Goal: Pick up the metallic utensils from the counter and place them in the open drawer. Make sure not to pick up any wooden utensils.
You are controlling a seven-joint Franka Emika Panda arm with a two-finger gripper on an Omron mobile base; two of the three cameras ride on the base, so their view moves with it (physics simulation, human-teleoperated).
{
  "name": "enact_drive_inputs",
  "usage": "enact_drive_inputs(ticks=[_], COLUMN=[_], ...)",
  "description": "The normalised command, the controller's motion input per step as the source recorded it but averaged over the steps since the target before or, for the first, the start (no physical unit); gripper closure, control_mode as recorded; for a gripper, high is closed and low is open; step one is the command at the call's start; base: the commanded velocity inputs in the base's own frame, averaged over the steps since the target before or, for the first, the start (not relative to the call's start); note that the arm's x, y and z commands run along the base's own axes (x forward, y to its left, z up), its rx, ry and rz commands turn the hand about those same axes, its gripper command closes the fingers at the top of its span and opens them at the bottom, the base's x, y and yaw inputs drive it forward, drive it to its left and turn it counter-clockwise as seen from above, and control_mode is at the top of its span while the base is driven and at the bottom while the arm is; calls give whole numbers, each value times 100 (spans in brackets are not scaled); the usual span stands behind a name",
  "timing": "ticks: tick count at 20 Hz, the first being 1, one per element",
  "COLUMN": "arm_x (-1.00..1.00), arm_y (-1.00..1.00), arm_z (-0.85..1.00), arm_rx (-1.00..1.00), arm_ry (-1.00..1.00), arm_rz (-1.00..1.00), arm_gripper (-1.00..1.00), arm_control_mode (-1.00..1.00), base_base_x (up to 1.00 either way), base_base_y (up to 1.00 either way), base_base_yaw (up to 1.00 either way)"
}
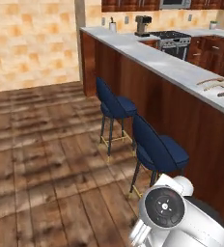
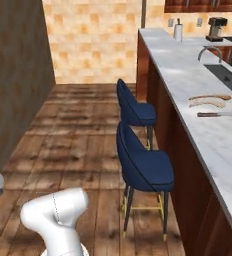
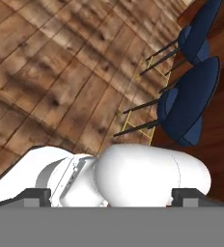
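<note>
- A brown plank floor (image 2: 78,135) is seen at the left of the right base view, with a yellow tiled wall (image 2: 93,35) behind it.
- Two dark blue stools (image 2: 140,162) are set in a row against the counter's reddish-brown front panel (image 2: 185,165).
- The counter (image 2: 188,75), a long slab of white-grey marble, is seen running away to the right of the stools.
- Two wooden utensils (image 2: 208,100) are laid side by side on the counter, close together.
- One of the metallic utensils (image 2: 219,114), a slim grey piece, is laid just beside the wooden ones, on their nearer side.
- In the left base view the same cluster (image 1: 215,86) is found far to the right on the marble.
- A coffee machine (image 1: 143,25) and a stove (image 1: 174,39) are seen at the far end.
- The gripper (image 3: 111,195) is shown in the hand view with its dark fingertips (image 3: 34,195) spread wide apart, nothing between them, well away from the utensils.
</note>
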Motion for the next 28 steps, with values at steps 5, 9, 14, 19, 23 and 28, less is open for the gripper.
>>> enact_drive_inputs(ticks=[5, 9, 14, 19, 23, 28], arm_x=[0, 0, 0, 0, 0, 20], arm_y=[0, 0, 0, 0, 0, 0], arm_z=[0, 0, 0, 0, 0, 0], arm_rx=[0, 0, 0, 0, 0, 0], arm_ry=[0, 0, 0, 0, 0, 4], arm_rz=[0, 0, 0, 0, 0, -2], arm_gripper=[-100, -100, -100, -100, -100, -100], arm_control_mode=[100, 100, 100, 100, 100, -100], base_base_x=[93, 69, 50, 91, 100, 80], base_base_y=[2, 7, 0, 5, 45, 46], base_base_yaw=[-62, -73, -78, -66, -43, -20])
